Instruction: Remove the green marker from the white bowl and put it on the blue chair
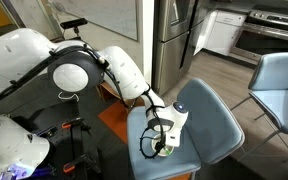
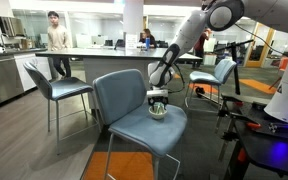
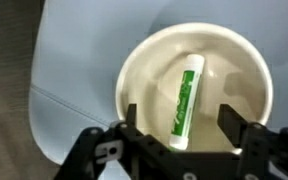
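While the green marker [image 3: 186,102] lies inside the white bowl [image 3: 144,70] mid-seat on the blue chair [image 3: 69,70], the gripper [image 3: 179,122] hovers above, wide open, empty.

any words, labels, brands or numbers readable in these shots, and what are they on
No text can be read.
green marker: green print runs along its barrel in the wrist view, too blurred to read.
white bowl: plain, no marks.
Both exterior views: nothing legible, any lettering is too small.
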